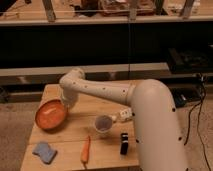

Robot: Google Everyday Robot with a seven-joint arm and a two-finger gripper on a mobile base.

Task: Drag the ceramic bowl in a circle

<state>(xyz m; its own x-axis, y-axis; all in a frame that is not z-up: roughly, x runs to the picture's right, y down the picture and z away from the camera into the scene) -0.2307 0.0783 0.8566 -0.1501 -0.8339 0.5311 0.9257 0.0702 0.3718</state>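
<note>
A white robot arm (107, 91) reaches from the right foreground across a wooden table (75, 132), its wrist bent down over the left half of the tabletop. The gripper (66, 103) sits at the right-hand rim of the ceramic bowl (50, 115) and appears to meet that rim. The wrist housing covers the contact, so it cannot be told whether the gripper is spread apart, closed together, or clamped on the rim.

The ceramic bowl is a wide, shallow orange dish with a glossy inside. It is tipped, over the left side of the table, with its far-left rim at or very near the table's left edge. Its inside faces slightly toward the camera, as it is tipped.

Other items lie clear of the bowl. A small pale cup (103, 123) stands upright near the middle of the table, well to the right of the bowl. A white object (125, 114) lies just beside the cup, up against the arm's bulky lower segment. An orange carrot (86, 149) lies lengthwise near the front edge. A blue sponge (44, 151) sits at the front-left corner, below the bowl and apart from it. A small black object (124, 143) is near the front-right corner.

Behind the table, dark shelving (100, 45) runs across the room.
</note>
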